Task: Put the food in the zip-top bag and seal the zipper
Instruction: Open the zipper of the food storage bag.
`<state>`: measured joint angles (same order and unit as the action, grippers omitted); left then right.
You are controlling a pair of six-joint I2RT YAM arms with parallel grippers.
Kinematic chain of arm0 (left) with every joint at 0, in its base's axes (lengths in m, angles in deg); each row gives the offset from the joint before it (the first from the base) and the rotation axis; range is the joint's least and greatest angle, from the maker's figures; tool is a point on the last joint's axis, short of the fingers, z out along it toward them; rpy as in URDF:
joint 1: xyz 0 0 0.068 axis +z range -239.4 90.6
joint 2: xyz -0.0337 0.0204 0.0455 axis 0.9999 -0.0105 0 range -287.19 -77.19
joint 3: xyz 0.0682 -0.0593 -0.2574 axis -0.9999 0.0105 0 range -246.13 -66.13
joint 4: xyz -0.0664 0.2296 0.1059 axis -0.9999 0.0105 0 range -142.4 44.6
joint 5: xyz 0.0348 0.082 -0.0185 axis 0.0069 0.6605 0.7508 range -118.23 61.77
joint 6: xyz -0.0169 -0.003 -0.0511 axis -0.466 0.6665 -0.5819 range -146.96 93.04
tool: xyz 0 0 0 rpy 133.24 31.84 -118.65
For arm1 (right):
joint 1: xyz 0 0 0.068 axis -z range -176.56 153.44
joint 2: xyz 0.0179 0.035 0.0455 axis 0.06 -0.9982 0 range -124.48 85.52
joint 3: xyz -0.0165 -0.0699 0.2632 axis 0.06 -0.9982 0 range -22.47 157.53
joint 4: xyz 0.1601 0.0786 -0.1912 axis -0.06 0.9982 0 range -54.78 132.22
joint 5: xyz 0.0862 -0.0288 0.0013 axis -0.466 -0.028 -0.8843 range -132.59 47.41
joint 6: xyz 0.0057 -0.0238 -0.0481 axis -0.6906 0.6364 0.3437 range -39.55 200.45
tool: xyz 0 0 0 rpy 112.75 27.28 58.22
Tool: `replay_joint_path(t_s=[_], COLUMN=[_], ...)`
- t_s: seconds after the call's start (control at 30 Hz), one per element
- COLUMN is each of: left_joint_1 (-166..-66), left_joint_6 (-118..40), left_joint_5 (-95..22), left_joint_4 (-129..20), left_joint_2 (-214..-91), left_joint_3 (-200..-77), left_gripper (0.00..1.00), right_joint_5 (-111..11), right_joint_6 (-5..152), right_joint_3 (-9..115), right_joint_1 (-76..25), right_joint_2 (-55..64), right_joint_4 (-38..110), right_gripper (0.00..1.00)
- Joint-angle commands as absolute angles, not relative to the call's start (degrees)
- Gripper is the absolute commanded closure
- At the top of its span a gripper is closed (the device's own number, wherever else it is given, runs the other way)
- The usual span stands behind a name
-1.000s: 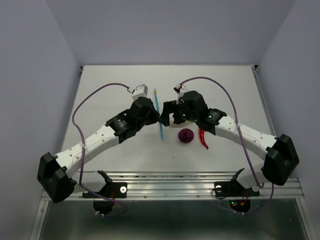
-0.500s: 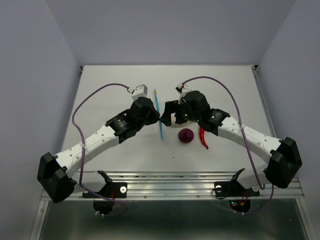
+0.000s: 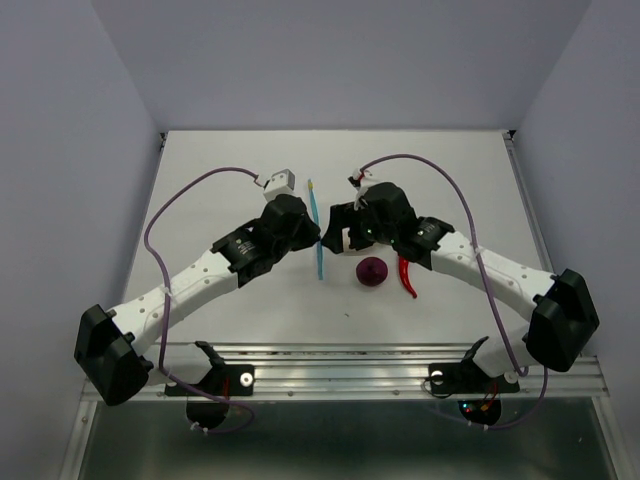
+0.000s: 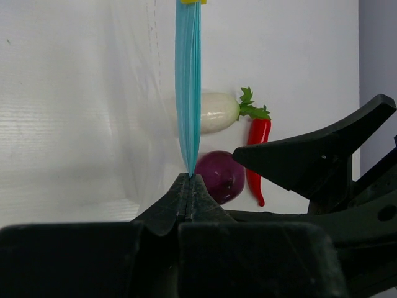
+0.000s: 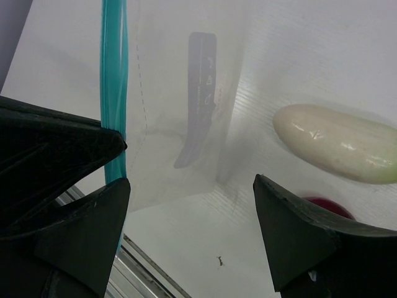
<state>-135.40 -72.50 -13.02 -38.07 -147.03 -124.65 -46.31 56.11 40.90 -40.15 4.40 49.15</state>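
Observation:
The clear zip-top bag [image 4: 118, 118] hangs from its blue zipper [image 4: 187, 93], which stands as a thin strip in the top view [image 3: 317, 222]. My left gripper [image 4: 189, 177] is shut on the middle of the zipper; in the top view it [image 3: 311, 235] is just left of the strip. My right gripper [image 5: 192, 205] is open and empty just right of the zipper [image 5: 113, 81], close to the bag [image 5: 186, 93]. The white radish [image 4: 217, 112], purple onion [image 4: 222, 177] and red chili [image 4: 257, 149] lie on the table outside the bag. My right arm hides the radish from above.
The onion [image 3: 372, 271] and chili [image 3: 407, 277] lie right of the strip, under my right arm. A small grey-white block [image 3: 279, 180] sits behind my left gripper. The metal rail [image 3: 340, 360] runs along the table's near edge. Purple cables loop over both arms.
My right gripper has shifted slightly left toward the zipper. My left gripper still holds the strip in the same place.

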Motion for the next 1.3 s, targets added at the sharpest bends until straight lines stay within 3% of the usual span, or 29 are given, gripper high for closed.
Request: replay_joint_path(t_s=[0.0, 0.7, 0.8, 0.9, 1.1, 1.27], left_joint_1=[-135.5, -135.5, -135.5, -135.5, -135.5, -135.5], left_joint_6=[-72.9, -75.4, -75.7, -76.4, -78.2, -78.6], left_joint_5=[-13.1, -10.6, -10.2, -10.1, -8.7, -8.8], left_joint_4=[-40.7, -40.0, -39.7, -39.7, -39.7, -39.9], left_joint_2=[-146.5, -146.8, -146.8, -146.4, -146.1, -146.3], left_joint_3=[-123.8, -123.4, -123.3, -123.3, -123.0, -122.7], left_gripper=[1.00, 1.00, 1.00, 1.00, 1.00, 1.00], right_joint_5=[-47.9, -51.0, -52.0, -52.5, -53.9, -54.8], right_joint_6=[56.8, 55.1, 54.6, 53.6, 52.4, 51.8], right_joint_3=[44.1, 44.9, 45.1, 45.0, 45.6, 45.7], right_joint_1=[-40.5, -40.5, -41.0, -41.0, -41.6, -41.6], right_joint_2=[2.8, 2.3, 2.0, 1.9, 0.4, 0.4], right_joint_4=[48.8, 48.0, 47.8, 46.8, 45.9, 44.9], right_gripper=[0.15, 0.14, 0.18, 0.31, 0.46, 0.48])
